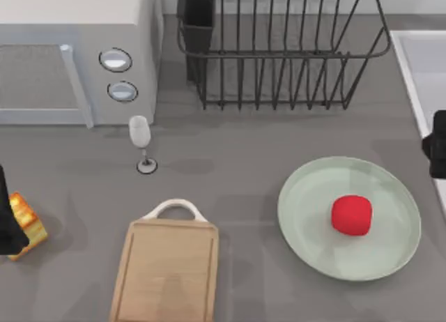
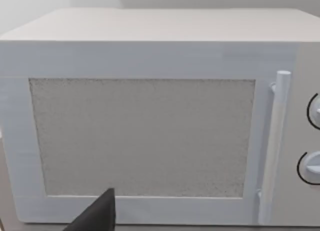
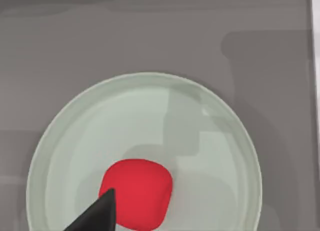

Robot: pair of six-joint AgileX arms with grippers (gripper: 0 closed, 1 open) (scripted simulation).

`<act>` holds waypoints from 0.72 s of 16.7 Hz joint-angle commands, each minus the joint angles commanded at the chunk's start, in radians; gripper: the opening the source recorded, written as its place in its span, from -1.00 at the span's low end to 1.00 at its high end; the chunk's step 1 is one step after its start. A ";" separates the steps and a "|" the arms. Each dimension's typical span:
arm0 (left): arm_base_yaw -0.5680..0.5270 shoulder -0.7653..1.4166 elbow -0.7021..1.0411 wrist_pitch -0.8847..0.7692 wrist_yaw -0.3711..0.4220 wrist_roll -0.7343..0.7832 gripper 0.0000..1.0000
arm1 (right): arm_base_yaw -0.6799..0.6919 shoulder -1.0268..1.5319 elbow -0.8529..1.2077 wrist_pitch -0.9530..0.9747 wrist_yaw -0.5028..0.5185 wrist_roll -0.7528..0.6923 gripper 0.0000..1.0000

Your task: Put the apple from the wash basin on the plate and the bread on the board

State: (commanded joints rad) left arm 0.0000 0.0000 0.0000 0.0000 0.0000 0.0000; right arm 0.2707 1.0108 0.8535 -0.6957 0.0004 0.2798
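With the apple (image 1: 351,215) already resting on the plate (image 1: 397,196), the left gripper (image 1: 8,221) at the table's left edge is clear of the bread (image 1: 26,224), its jaws' state untellable, and must next carry it right onto the board (image 1: 167,277).

You see a matt red apple (image 1: 351,215) on a smooth pale mint-green plate (image 1: 306,224), a light wooden cutting board (image 1: 167,270) with visible grain, a crusty golden toast chunk (image 1: 26,223), a dark wire metal rack (image 1: 279,50), and a speckled-door white microwave (image 2: 142,136) on the matt grey table (image 1: 244,162).
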 joint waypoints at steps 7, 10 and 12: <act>0.000 0.000 0.000 0.000 0.000 0.000 1.00 | -0.176 -0.726 -0.578 0.455 0.000 -0.182 1.00; 0.000 0.000 0.000 0.000 0.000 0.000 1.00 | -0.235 -0.913 -0.757 0.604 0.000 -0.243 1.00; 0.000 0.000 0.000 0.000 0.000 0.000 1.00 | -0.260 -0.983 -0.826 0.669 0.000 -0.269 1.00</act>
State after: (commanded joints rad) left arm 0.0000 0.0000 0.0000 0.0000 0.0000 0.0000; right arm 0.0106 0.0275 0.0272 -0.0268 0.0000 0.0110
